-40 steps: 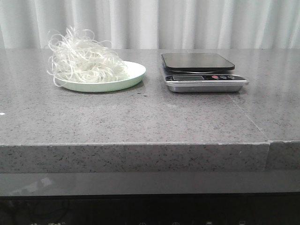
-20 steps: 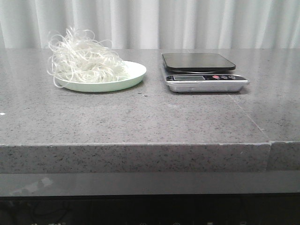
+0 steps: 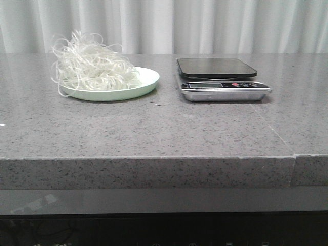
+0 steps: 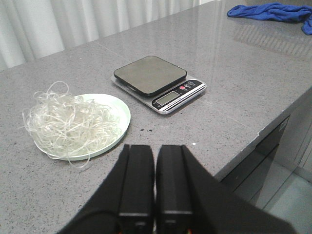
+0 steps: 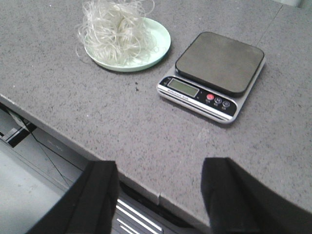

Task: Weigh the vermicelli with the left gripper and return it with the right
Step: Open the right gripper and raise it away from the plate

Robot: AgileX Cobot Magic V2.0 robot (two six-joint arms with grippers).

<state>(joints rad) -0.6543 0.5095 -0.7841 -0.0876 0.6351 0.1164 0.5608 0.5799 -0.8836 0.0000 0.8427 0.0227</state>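
The left gripper (image 4: pixel 155 183) hangs over the near edge of the grey stone table (image 3: pixel 154 128), its 2 black jaws pressed flat together and holding nothing. The right gripper (image 5: pixel 158 195) hovers off the table's front edge with its jaws spread wide, also empty.

In the front view the vermicelli (image 3: pixel 92 66) sits heaped on the pale green plate (image 3: pixel 146 82), at 9 o'clock from the kitchen scale (image 3: pixel 220 82) and apart from it. The tangle is a loose mound, slightly wider than tall, with stray loops spilling past the plate's left rim.

The scale's display and buttons face the robot; no writing is legible. A blue cloth (image 4: pixel 273 12) lies far along the table.
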